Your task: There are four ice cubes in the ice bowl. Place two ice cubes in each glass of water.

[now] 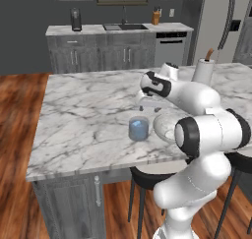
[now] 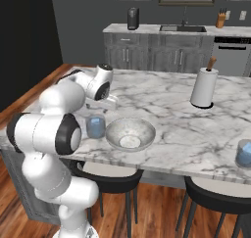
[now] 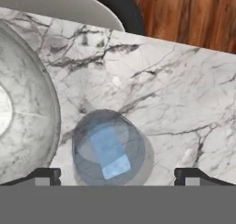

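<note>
Pale blue ice cubes inside glass of water from hand view, claw spread wide, empty, second glass far right.

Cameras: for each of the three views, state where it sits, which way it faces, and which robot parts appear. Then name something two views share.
Left base view: behind-left, facing the marble island; arm at lower right.
Right base view: behind-right, facing the ice bowl; arm at lower left.
Hand view: on the hand, looking down into the glass of water; fingers spread wide.
Shared: all show that glass.
</note>
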